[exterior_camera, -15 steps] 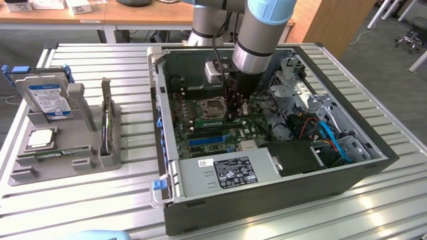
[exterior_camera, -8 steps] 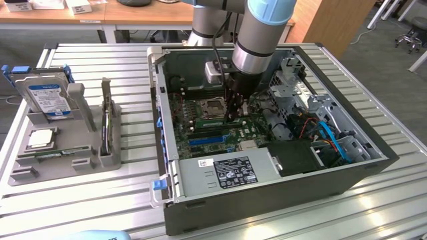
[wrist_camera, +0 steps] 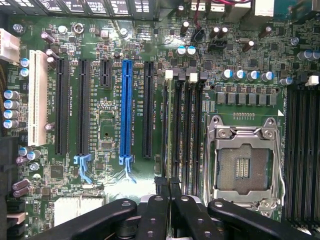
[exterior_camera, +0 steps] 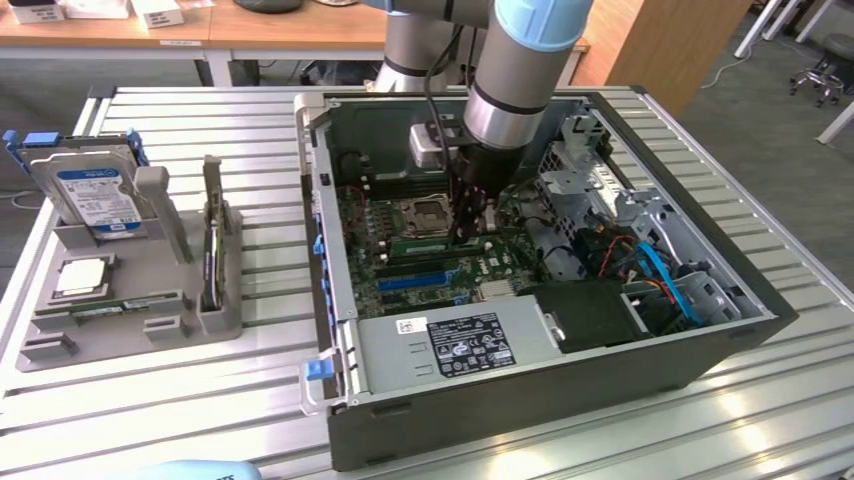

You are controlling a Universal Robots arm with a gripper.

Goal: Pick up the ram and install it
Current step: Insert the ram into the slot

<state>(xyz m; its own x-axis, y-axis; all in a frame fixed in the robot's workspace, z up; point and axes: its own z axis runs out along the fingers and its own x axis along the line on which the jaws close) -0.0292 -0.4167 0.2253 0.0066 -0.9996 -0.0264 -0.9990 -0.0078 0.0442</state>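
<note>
On the exterior view's left a grey holder tray (exterior_camera: 40,350) carries a hard drive (exterior_camera: 94,190) standing upright at its back, with a square processor chip (exterior_camera: 83,276) lying in front of it. The ram (exterior_camera: 114,308) lies flat in a tray slot just below the chip. A thin board (exterior_camera: 211,235) stands on edge at the tray's right side. Next comes the open computer case (exterior_camera: 534,400), whose side wall stands between the tray and the motherboard (exterior_camera: 387,255). The arm (exterior_camera: 527,70) reaches down into the case and hides part of the board behind it. The gripper (exterior_camera: 474,232) hangs just right of the empty CPU socket (exterior_camera: 424,215). Blue cables (exterior_camera: 667,285) run at the far right.

In the wrist view the gripper (wrist_camera: 168,184) has its jaws clenched close together over the near end of the memory slots (wrist_camera: 184,130). These slots lie between the blue expansion slot (wrist_camera: 126,107) and the socket (wrist_camera: 243,162). Whether anything thin is pinched between the jaws cannot be told. The ram in the tray is well apart from the jaws, outside the case
</note>
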